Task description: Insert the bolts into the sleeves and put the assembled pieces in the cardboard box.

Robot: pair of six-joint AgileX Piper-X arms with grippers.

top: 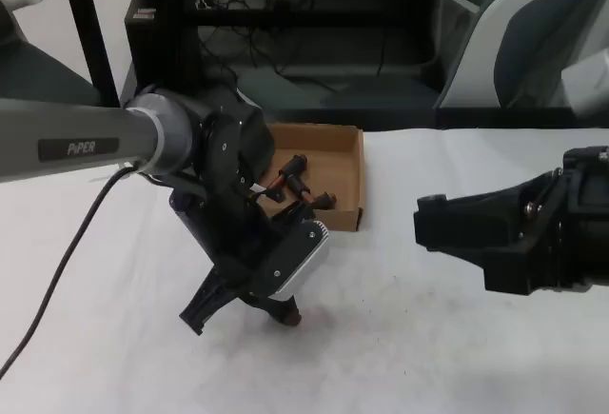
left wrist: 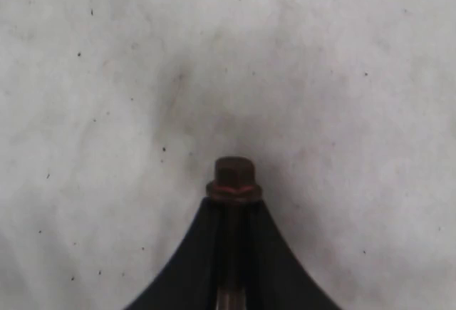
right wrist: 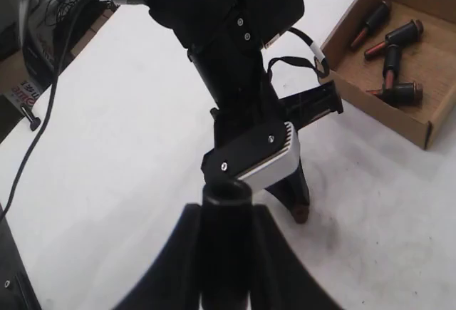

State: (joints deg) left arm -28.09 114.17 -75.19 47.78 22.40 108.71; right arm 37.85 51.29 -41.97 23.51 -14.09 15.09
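Left pincer (left wrist: 233, 207): pinched tight on bolt (left wrist: 234, 176), hex head poking past fingertips, pointed down close over white worktop (top: 457, 357). Right pincer (right wrist: 226, 217): clamped on dark sleeve (right wrist: 226, 192), off to right of left arm. Cardboard box (top: 360, 162) near worktop's far edge, just behind left arm; four assembled pieces (right wrist: 395, 35) inside.

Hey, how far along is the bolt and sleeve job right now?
Done: about four assembled pieces lie in the cardboard box. In hand: the left gripper has its jaws shut on a bolt, low over the bench. The right gripper holds what looks like a sleeve, apart from the bolt. Left: join this pair and put it in the box.
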